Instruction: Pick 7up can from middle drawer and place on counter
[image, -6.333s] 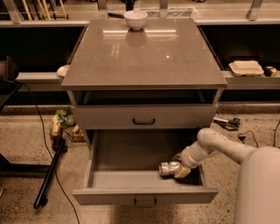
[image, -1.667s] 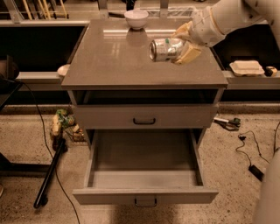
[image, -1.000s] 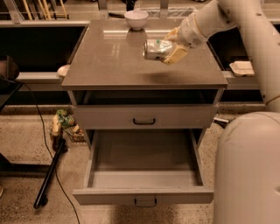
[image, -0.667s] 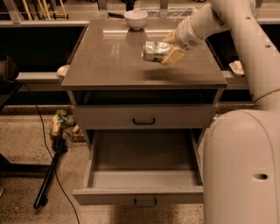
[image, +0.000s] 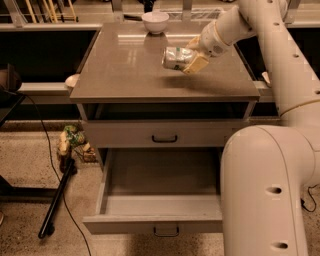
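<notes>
The pincer (image: 192, 54) is hanging over the table (image: 125, 70), toward its 2 o'clock quarter, and is pinching the 7up can (image: 176, 58), which is lying on its side between the two fingers. The can is sitting at 5 o'clock from the white bowl (image: 155, 21). Its shadow is falling apart from it, so it is judged to be hovering rather than resting. Compared with six seconds ago, the can is no longer lying in the middle drawer (image: 150, 224), which is standing pulled out at 6 o'clock of the table. Within the last second the can is only drifting slightly toward 9 o'clock. Lift and transfer are reading as complete, while lowering and release are remaining.
</notes>
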